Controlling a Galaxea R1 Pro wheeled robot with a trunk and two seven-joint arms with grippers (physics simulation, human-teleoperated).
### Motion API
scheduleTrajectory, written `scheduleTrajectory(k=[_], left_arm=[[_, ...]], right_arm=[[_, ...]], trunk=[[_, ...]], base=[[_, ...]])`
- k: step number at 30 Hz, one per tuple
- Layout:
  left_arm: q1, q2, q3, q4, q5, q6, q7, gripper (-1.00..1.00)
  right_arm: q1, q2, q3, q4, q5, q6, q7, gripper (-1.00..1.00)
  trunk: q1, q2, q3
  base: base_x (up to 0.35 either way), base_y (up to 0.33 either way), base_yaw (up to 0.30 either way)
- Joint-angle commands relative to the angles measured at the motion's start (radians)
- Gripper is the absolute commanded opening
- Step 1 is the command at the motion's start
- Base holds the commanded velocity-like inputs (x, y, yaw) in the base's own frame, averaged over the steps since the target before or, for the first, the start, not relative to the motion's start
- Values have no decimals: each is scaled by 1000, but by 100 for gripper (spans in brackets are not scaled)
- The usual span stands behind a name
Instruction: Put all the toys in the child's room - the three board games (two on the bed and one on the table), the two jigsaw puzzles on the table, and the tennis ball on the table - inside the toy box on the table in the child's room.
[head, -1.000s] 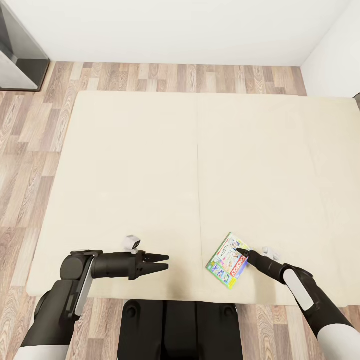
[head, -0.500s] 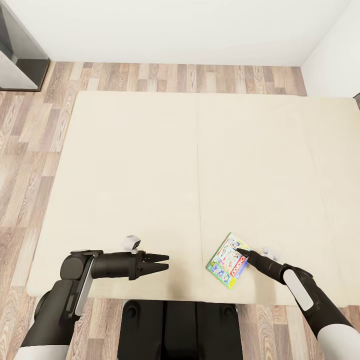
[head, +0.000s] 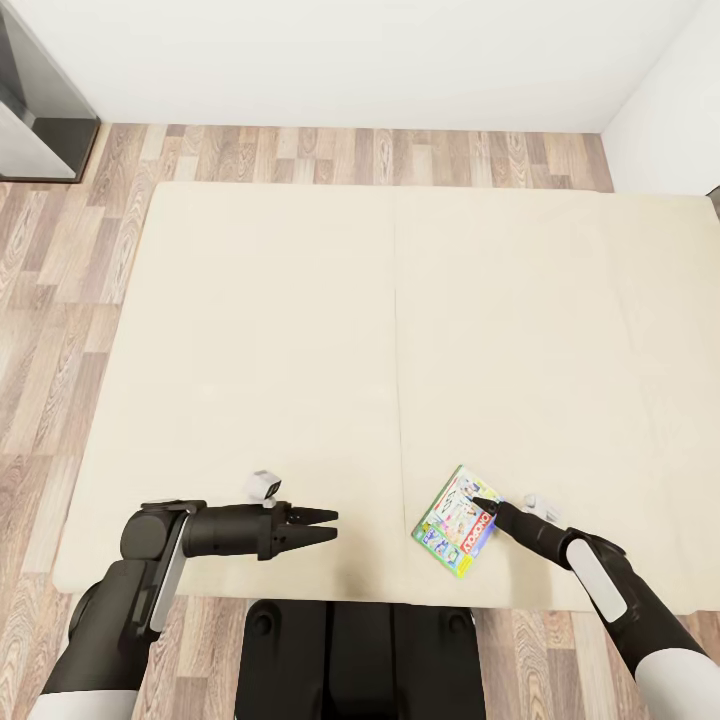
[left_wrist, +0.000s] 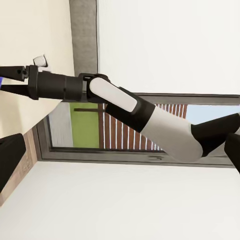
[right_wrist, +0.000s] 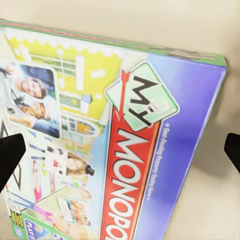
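Wood-plank floor (head: 60, 300) surrounds the cream bed (head: 300, 330); nothing lies between the right gripper (head: 480, 500) and the board game (head: 455, 522). Its white-green-yellow "My Monopoly" lid (right_wrist: 100, 150) lies flat near the bed's near edge. The right fingers are spread over it; the left gripper (head: 325, 525) hovers wide open, empty.

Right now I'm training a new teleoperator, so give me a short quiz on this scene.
1. True or false: the board game lies on the bed.
2. Which tool is at the board game: A) left, B) right?
3. Fill in: that tool's jaws stand ____.

Key: 1 true. 2 B, the right tool. 3 open, one finger over the lid and the other off its side in the right wrist view.
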Motion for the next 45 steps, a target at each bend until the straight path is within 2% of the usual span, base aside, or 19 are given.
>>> scheduleTrajectory(k=[1,21,45], left_arm=[[0,0,0,0,-1,11,-4,100],[0,0,0,0,-1,11,-3,100],[-1,0,0,0,-1,11,-3,100]], right_arm=[[0,0,-1,-1,-4,6,1,100],[0,0,-2,-1,-4,5,1,100],[0,0,-2,-1,-5,5,1,100]], trunk=[[1,-1,-1],[1,-1,-1],[1,-1,-1]], base=[[0,0,0],[0,1,0],[0,82,0]])
